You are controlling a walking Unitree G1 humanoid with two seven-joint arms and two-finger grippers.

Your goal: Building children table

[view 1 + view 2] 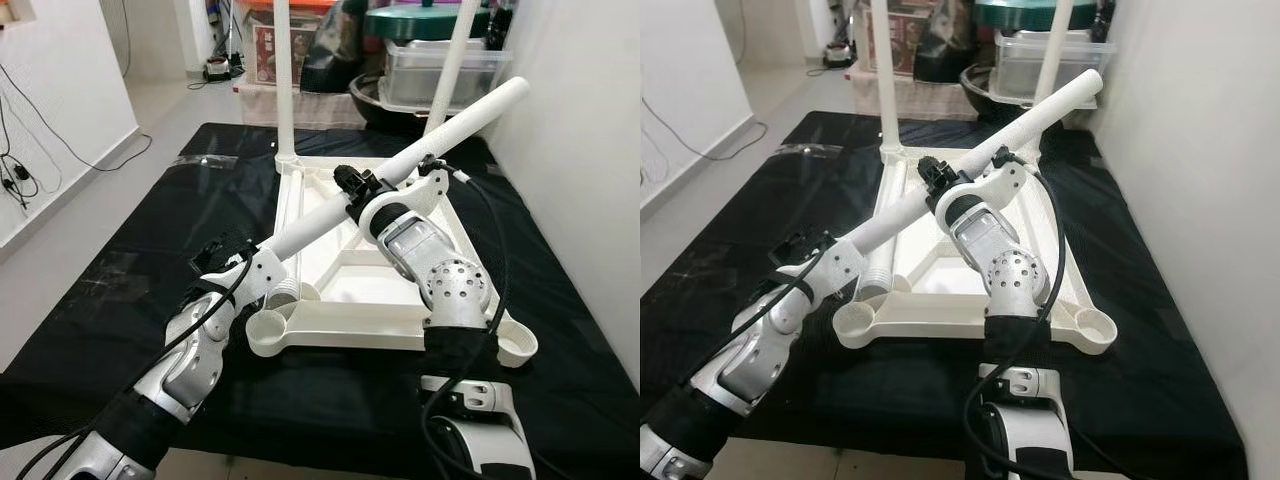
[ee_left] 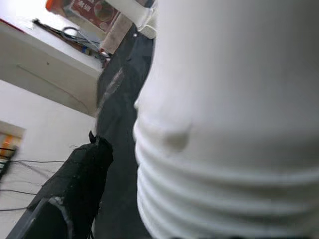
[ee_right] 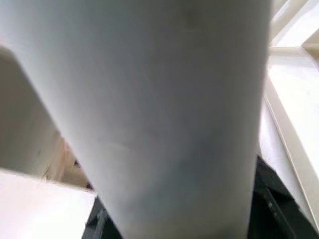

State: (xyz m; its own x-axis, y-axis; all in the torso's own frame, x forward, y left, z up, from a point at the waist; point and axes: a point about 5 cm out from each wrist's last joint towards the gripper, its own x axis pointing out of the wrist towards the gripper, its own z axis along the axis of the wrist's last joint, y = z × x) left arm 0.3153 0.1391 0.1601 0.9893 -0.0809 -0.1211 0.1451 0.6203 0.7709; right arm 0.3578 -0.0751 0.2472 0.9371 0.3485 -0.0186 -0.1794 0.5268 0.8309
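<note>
On a black cloth (image 1: 130, 300) spread over a table lies a white table top (image 1: 370, 300), upside down, with round sockets at its corners. Two white legs already stand upright in the far sockets: one at the far left (image 1: 283, 80), one at the far right (image 1: 452, 60). A third leg (image 1: 400, 165) slants across the top, its threaded end low near the near-left socket (image 1: 268, 330) and its other end high toward the far right. The left gripper (image 1: 240, 262) is open at that leg close to its threaded end, just above the socket. The right gripper (image 1: 352, 185) is clamped on the same leg about midway along. Beyond the cloth, clear plastic boxes (image 1: 445, 70) are stacked by the wall.
</note>
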